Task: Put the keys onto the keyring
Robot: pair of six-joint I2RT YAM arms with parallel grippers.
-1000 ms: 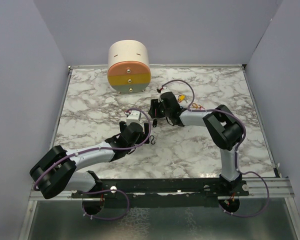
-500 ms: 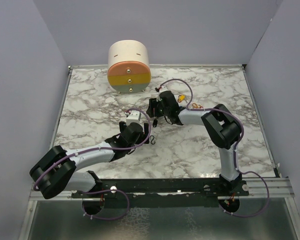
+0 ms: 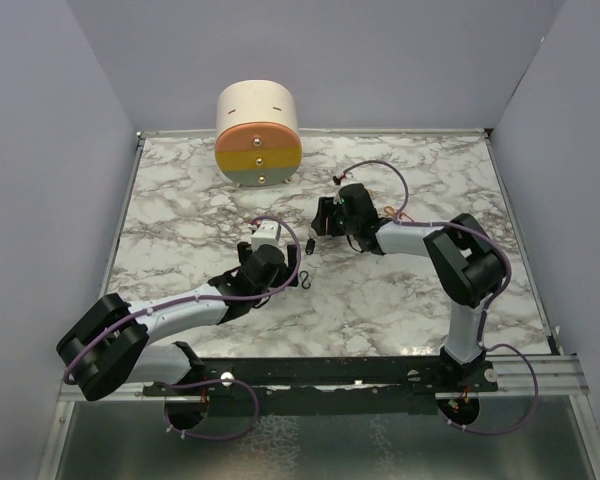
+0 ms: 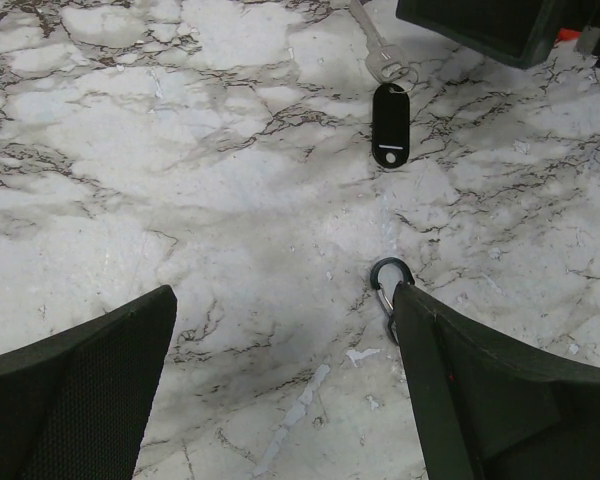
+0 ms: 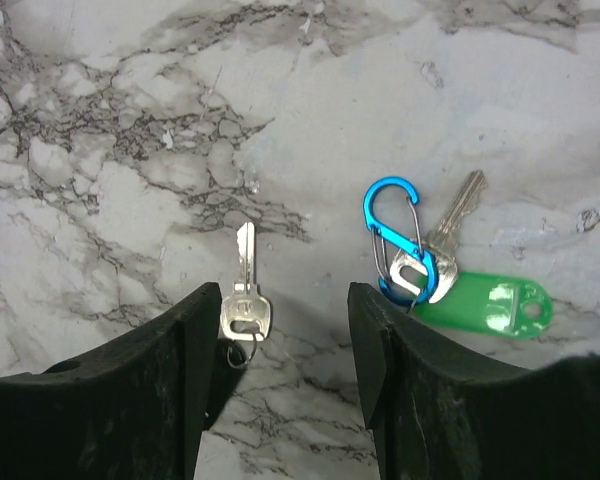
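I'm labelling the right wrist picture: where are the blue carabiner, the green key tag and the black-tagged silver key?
blue carabiner [image 5: 389, 183], right wrist view, its upper bend.
green key tag [image 5: 485, 303], right wrist view, tag's middle.
black-tagged silver key [image 5: 245, 312], right wrist view, its head.

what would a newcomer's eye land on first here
The blue carabiner lying with a green-tagged silver key on the marble table, just beside the right gripper. Then a black-tagged silver key between that gripper's open fingers, and the round drawer box with pink, yellow and grey fronts at the table's far edge.
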